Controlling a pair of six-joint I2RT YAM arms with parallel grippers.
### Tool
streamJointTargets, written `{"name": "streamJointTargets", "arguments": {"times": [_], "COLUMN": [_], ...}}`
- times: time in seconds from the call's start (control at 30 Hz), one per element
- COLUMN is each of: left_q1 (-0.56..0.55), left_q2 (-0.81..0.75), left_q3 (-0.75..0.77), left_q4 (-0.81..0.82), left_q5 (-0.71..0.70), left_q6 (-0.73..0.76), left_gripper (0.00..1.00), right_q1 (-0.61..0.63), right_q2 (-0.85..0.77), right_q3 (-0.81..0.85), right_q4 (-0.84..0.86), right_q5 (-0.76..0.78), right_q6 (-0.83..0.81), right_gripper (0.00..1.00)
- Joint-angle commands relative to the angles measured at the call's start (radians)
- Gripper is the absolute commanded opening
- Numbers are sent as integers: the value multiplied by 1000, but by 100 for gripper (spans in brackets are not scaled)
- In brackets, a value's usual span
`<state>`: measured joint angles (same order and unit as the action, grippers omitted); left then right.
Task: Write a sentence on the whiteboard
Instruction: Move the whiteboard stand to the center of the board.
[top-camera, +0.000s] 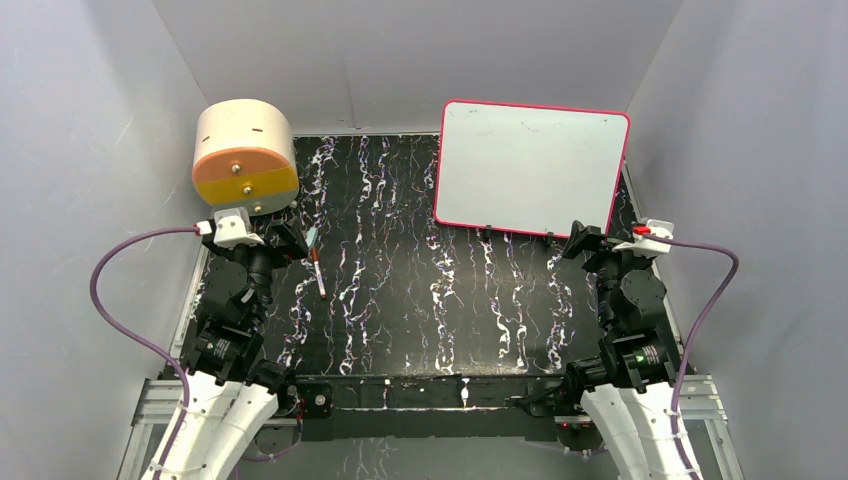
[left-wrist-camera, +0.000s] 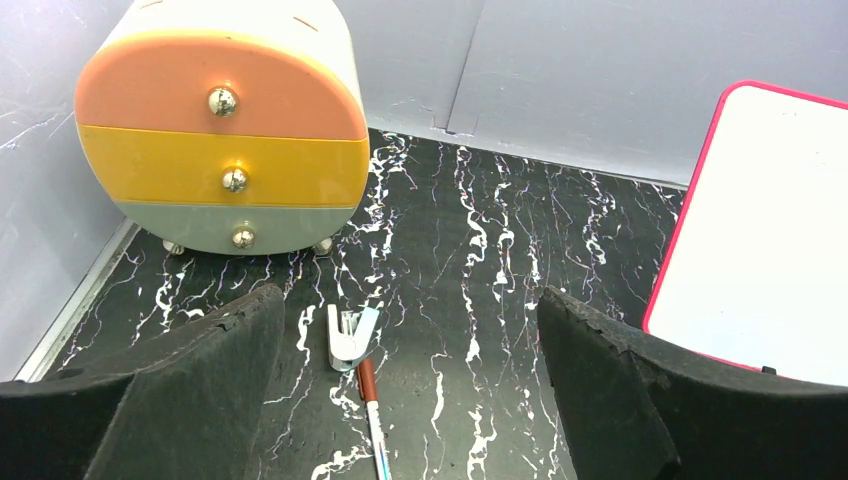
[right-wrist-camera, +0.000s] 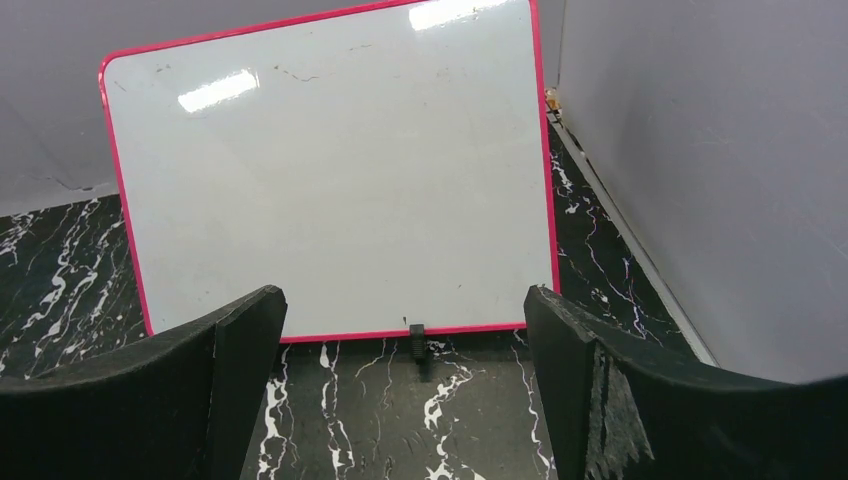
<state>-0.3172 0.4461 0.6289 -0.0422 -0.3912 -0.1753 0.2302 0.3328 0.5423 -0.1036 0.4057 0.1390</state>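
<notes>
Two sets of jaws stand wide apart with nothing gripped, and no sentence is written yet.
The whiteboard is seen at the far right of the counter, just beyond the right jaws, its face blank but for faint smudges. It does not lie flat but is propped upright. It is judged stiff, light and slick, so it may be shoved about under pen pressure and would best be steadied at its pink frame. The marker lies just ahead of the left jaws, near the drawer unit. Thin, smooth and likely to roll, it would best be pinched across the mid-barrel.
</notes>
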Motion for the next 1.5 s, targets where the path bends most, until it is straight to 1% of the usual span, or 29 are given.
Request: {"name": "streamJointTargets", "arguments": {"times": [0.0,0.23,0.4,0.5,0.67,0.73,0.83,0.9,1.03,1.1,1.23,1.33,1.47], "left_q1": [5,5,5,6,5,5,5,5,6,6,6,6,5], "left_q2": [-14,-19,-15,3,31,35,46,53,58,55,52,54,59], "left_q3": [8,4,19,45,42,37,29,27,27,24,22,22,21], "left_q4": [8,9,-39,-82,-130,-137,-132,-127,-128,-127,-124,-122,-122], "left_q5": [-12,-9,-12,-4,25,63,77,83,69,59,60,60,67], "left_q6": [-1,-10,-32,-47,-69,-54,-48,-36,-21,-20,-14,-13,-9], "left_gripper": [95,96,95,95,95,95,95,95,95,95,95,95,95], "right_q1": [0,1,0,1,0,1,2,13,91,131,209,248,291], "right_q2": [0,104,198,299,497,564,674,736,862,932,1048,1121,1214], "right_q3": [43,107,153,187,250,265,277,270,292,308,360,394,450], "right_q4": [34,-24,-84,-112,-140,-133,-126,-92,-76,-66,-56,-37,-22], "right_q5": [0,-59,-100,-141,-208,-227,-248,-269,-185,-156,-52,-21,25], "right_q6": [6,58,109,138,209,230,264,289,319,335,358,367,381], "right_gripper": [99,99,99,99,99,99,99,99,98,95,91,86,78]}}
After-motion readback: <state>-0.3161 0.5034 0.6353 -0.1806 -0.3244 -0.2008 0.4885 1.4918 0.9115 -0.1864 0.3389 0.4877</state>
